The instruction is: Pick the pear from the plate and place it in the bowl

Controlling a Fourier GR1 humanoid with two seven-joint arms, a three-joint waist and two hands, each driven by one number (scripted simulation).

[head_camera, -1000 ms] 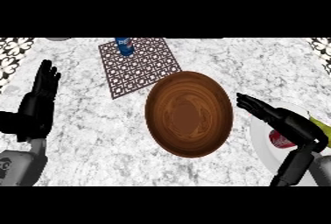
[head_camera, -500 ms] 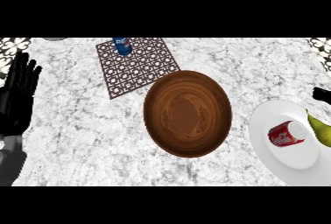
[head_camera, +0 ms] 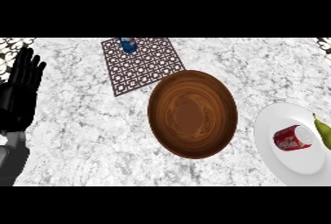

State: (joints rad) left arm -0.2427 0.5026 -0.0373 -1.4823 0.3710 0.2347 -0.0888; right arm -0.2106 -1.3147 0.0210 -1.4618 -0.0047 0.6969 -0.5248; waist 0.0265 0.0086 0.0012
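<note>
Marble-patterned desk (head_camera: 97, 131) carries one wooden bowl (head_camera: 192, 113) at the centre and one white plate (head_camera: 284, 153) at about four o'clock from it, running off the right edge. One green pear (head_camera: 322, 131), only partly in frame, lies on the plate's right side, touching or just beside one red can (head_camera: 292, 137) on its side. At eleven o'clock from the bowl lies one dark lattice mat (head_camera: 143, 63) with one blue can (head_camera: 128, 43) on its far edge. One hand shows: the left hand (head_camera: 20, 94) rests at nine o'clock, fingers straight, upright and slightly spread, holding nothing. The right hand is out of view, so its fingers cannot be told. My worry: the red can crowds the pear, so a reach could knock or roll the can, or nudge the pear off the plate's edge
</note>
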